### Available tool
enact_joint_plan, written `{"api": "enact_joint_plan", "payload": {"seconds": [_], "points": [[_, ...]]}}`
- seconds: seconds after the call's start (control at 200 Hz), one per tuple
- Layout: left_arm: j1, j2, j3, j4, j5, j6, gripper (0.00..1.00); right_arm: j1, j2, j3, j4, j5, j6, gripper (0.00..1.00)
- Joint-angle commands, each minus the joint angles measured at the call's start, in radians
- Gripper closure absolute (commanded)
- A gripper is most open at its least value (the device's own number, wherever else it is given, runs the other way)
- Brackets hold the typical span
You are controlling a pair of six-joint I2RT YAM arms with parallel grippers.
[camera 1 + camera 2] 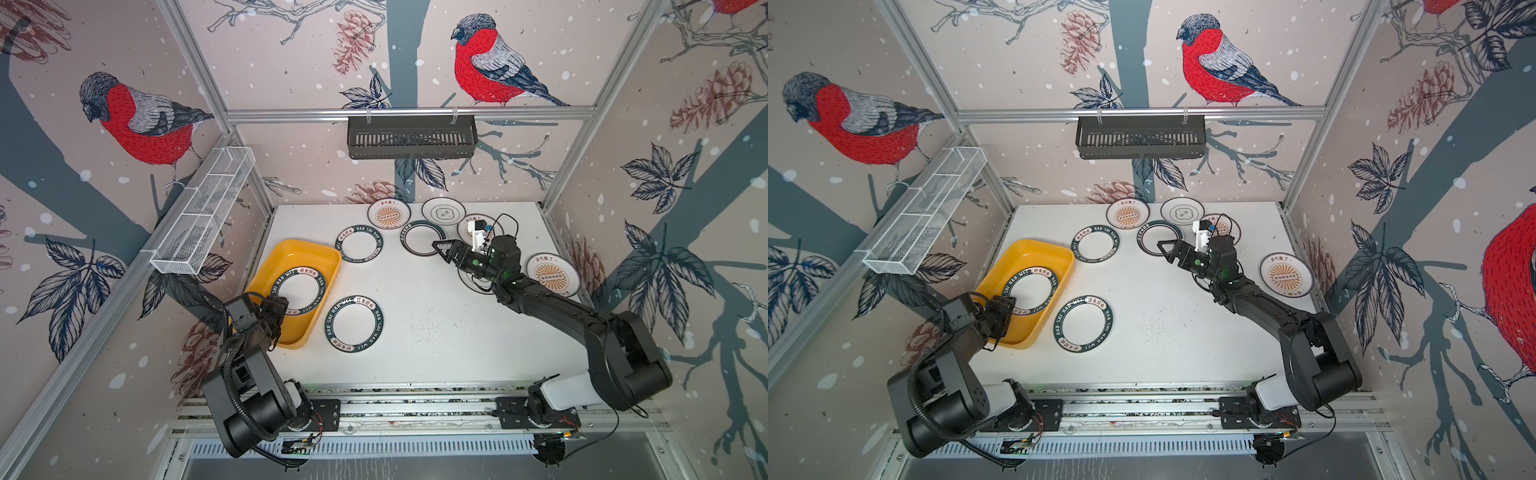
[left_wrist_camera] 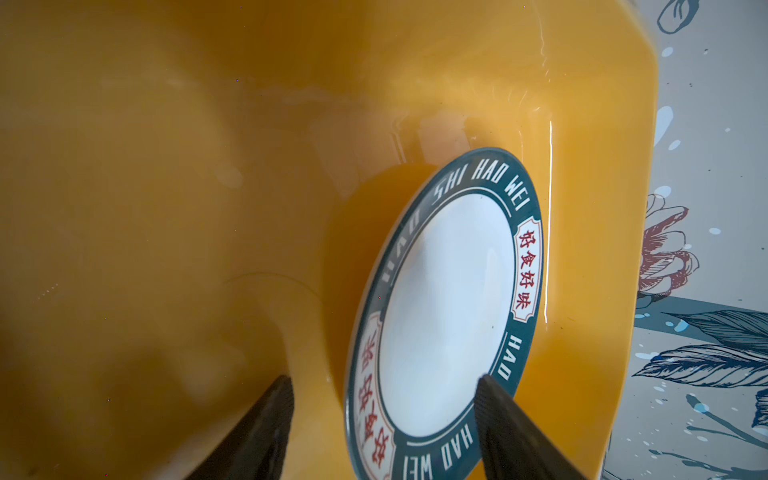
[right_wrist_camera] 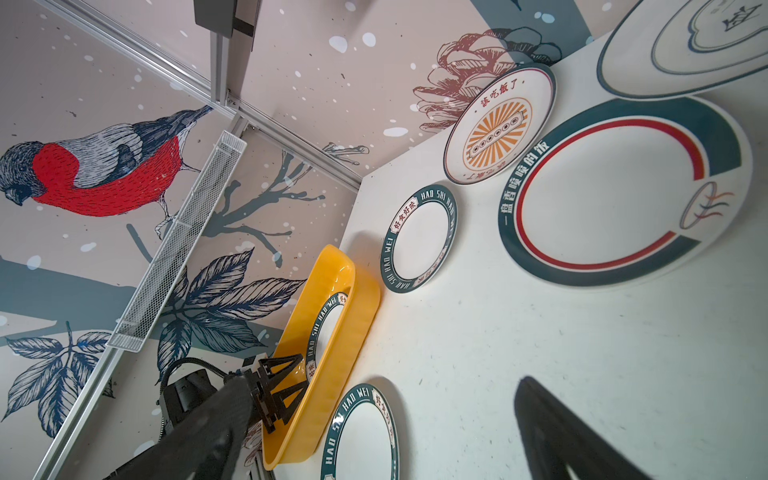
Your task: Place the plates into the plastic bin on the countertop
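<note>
A green-lettered plate [image 1: 297, 291] [image 2: 449, 299] lies in the yellow plastic bin [image 1: 282, 257] [image 2: 208, 166], tipped against its wall. My left gripper [image 1: 276, 309] [image 2: 384, 380] is open astride the plate's near rim, and neither finger presses it. On the countertop [image 1: 436, 332] lie several more plates: a green-lettered plate [image 1: 354, 324] beside the bin, another green-lettered plate [image 1: 359, 244] behind it, a teal-and-red-rimmed plate [image 1: 424, 237] [image 3: 615, 195], sunburst plates [image 1: 389, 214] [image 1: 552, 275] and an emblem plate [image 1: 443, 212]. My right gripper [image 1: 440, 247] [image 3: 374, 395] hangs open and empty by the teal-rimmed plate.
A black slatted basket [image 1: 411, 137] hangs on the back rail. A white wire-mesh basket [image 1: 203, 212] runs along the left rail. The right arm hides part of a thin-rimmed plate [image 1: 473, 282] and a sunburst plate [image 1: 467, 226]. Aluminium rails frame the countertop.
</note>
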Motion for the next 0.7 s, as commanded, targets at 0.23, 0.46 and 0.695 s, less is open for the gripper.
{"api": "enact_joint_plan", "payload": {"seconds": [0.23, 0.46, 0.695], "points": [[0.001, -0.149, 0.072, -0.161, -0.123, 0.071, 0.13, -0.002, 0.001, -0.001, 0.032, 0.005, 0.016, 0.00], [0.001, -0.262, 0.116, -0.252, -0.128, 0.110, 0.04, 0.000, -0.003, 0.001, 0.019, 0.017, 0.014, 0.01], [-0.002, -0.357, 0.169, -0.300, -0.008, 0.152, 0.04, 0.009, -0.003, 0.003, -0.007, 0.037, -0.006, 0.00]]}}
